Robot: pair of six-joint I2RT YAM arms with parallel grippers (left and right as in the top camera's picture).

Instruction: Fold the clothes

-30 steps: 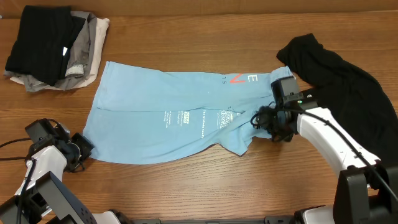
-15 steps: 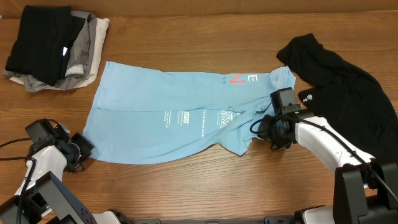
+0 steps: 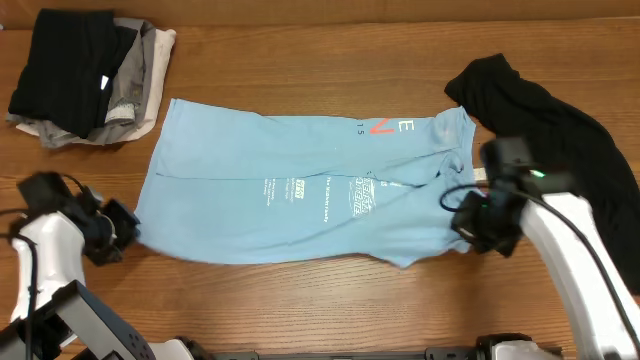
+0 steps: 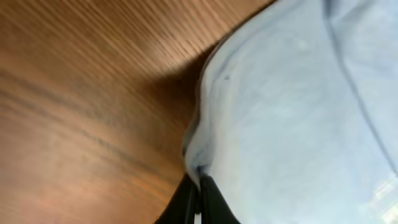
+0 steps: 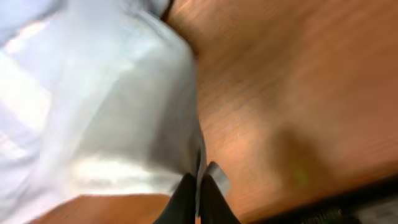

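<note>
Overhead | blue shirt (image 3: pixel 290 190) lies lengthwise left-right | left hand (image 3: pixel 122 228), right hand (image 3: pixel 455 218) grip ends

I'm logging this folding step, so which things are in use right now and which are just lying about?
In use: light blue shirt, pinched at both ends by the jaws.
Lying about: black garment, right; stack of folded clothes, far left corner.

1. The left pincer (image 3: pixel 124 226) has its fingers pressed together on an edge of the blue shirt (image 3: pixel 300 190). The white left arm (image 3: pixel 40 242) trails behind it.
2. The right pincer (image 3: pixel 462 222) is likewise clamped on the shirt's hem, fingertips meeting. The white right arm (image 3: pixel 567 226) stretches back behind it, with the wrist angled downward.
</note>
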